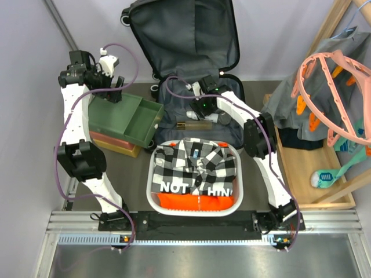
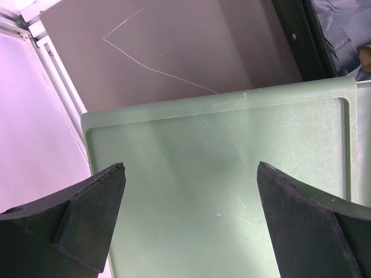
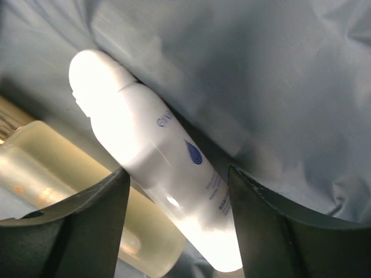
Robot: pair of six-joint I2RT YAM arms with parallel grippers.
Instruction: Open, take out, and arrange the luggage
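Left fingers [image 2: 75, 220] spread empty above green box [image 2: 220, 174] edge; right fingers [image 3: 75, 231] straddle white bottle [image 3: 162, 174] in luggage [image 3: 261, 69], grip unclear.

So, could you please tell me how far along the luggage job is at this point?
Done: the luggage lies open, and a checked shirt sits in the white basket. In hand: the right claw straddles a white bottle inside the case; a firm grip isn't clear. Remaining: that bottle and the yellowish glass bottle beside it are still inside. The left claw is open above the green tray.

Grey-lined luggage [image 1: 185, 35], black-and-white checked shirt [image 1: 197, 162], green tray [image 1: 124, 119]
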